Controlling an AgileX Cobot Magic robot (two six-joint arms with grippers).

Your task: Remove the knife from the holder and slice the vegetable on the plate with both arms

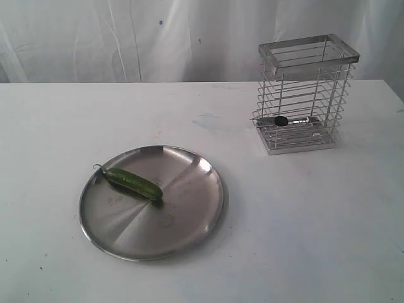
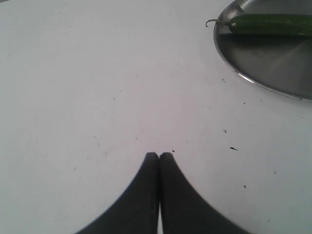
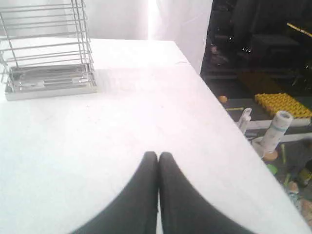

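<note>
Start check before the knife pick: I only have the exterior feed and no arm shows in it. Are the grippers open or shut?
Observer: Left gripper is shut, fingertips together, empty, over bare table short of the plate.
Operator: And the right one?
Observer: Right gripper is shut and empty too, with the holder ahead of it and well apart.
Operator: Anything beyond the table on that side?
Observer: Yes. Past the table edge, the right wrist view shows clutter lower down, including a yellow studded tray and a white bottle.
</note>
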